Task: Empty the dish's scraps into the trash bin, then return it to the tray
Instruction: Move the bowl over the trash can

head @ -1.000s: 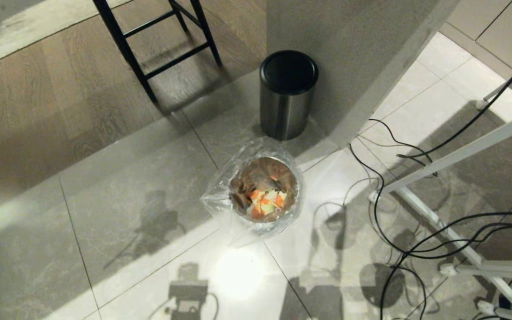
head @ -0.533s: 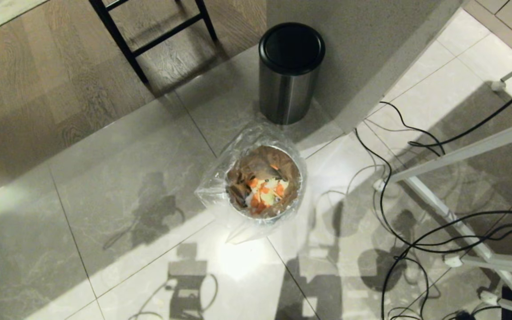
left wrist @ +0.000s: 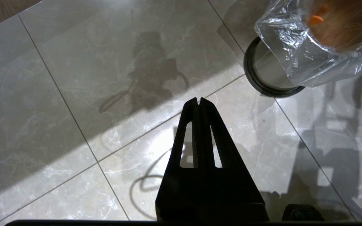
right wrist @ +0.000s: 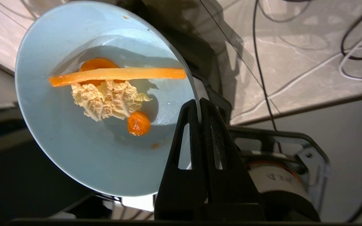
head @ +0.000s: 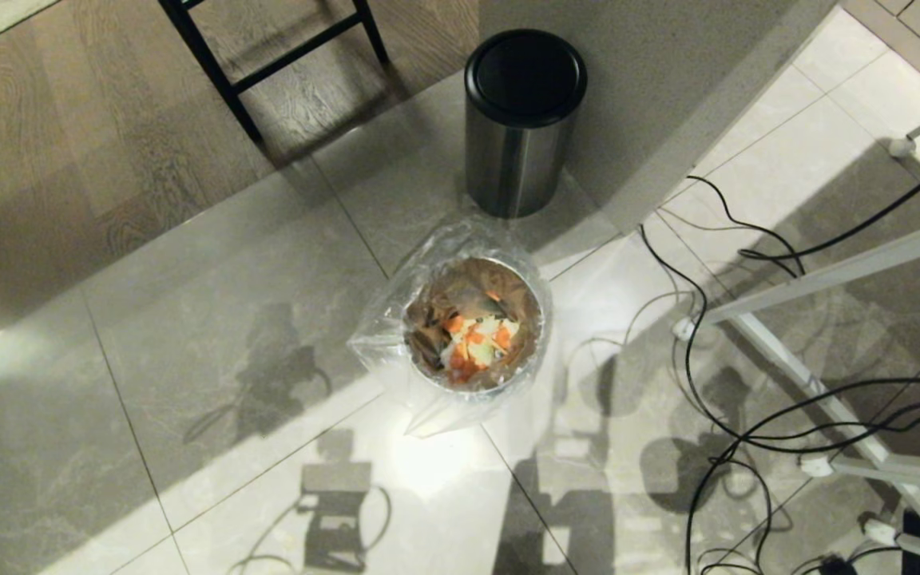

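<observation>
Tiled floor (head: pixel 188 319) fills your head view, trash bin (head: pixel 473 323) at centre; your right gripper (right wrist: pixel 199 102) fingers pinch the dish (right wrist: pixel 83 163) rim (scraps (right wrist: pixel 110 97) inside), left gripper (left wrist: pixel 199 101) fingers closed, empty.

The head view was taken from high up, pointed steeply down at the tiled floor, with the trash bin (head: pixel 473 323) pretty much dead centre and seen straight into. The left wrist view was shot from lower and closer, aimed down past the shut left gripper (left wrist: pixel 199 101) at floor tiles beside the trash bin (left wrist: pixel 269 72); that bin and its plastic bag were shared with the head view. The right wrist view was held tight against the dish (right wrist: pixel 99 97), clamped by the right gripper (right wrist: pixel 199 102), bin not seen.
</observation>
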Controlling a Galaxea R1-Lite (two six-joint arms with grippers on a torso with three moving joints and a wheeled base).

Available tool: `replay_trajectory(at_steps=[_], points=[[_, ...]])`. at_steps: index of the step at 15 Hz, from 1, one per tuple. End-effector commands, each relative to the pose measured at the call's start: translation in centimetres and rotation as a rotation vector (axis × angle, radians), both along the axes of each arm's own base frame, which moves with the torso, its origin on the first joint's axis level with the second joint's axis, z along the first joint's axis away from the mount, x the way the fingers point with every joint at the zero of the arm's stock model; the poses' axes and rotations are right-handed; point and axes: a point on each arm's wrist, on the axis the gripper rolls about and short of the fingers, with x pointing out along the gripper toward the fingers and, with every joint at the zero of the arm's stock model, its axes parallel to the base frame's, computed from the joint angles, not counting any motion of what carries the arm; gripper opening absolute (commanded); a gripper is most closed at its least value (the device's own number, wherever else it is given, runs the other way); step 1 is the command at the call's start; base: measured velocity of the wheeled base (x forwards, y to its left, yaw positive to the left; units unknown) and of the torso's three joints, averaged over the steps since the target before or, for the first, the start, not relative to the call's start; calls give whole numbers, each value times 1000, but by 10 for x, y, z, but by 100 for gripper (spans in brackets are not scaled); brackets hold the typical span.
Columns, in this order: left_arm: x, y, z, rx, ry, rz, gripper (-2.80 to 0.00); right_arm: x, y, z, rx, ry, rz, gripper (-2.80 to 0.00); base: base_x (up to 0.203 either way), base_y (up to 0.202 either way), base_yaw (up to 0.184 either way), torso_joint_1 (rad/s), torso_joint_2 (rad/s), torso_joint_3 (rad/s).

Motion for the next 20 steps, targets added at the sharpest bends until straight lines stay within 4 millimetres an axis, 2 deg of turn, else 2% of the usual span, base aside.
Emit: replay_trajectory(at_steps=[1, 5, 11, 16, 20], points=[[0, 0, 0, -1, 1, 0, -280, 7, 5, 2, 2, 4, -23, -280, 0, 0, 0, 0, 0, 0], [0, 0, 0, -1, 1, 0, -280, 41, 13, 8, -11, 9, -166, -280, 0, 0, 0, 0, 0, 0], [0, 0, 0, -1, 1, 0, -280, 104, -5, 13, -70, -61, -318, -280, 0, 0, 0, 0, 0, 0], [0, 0, 0, -1, 1, 0, -280, 145, 0, 58, -25, -201, -326, -280, 0, 0, 0, 0, 0, 0], [0, 0, 0, -1, 1, 0, -280, 173, 8, 88, -69, -297, -234, -280, 0, 0, 0, 0, 0, 0]])
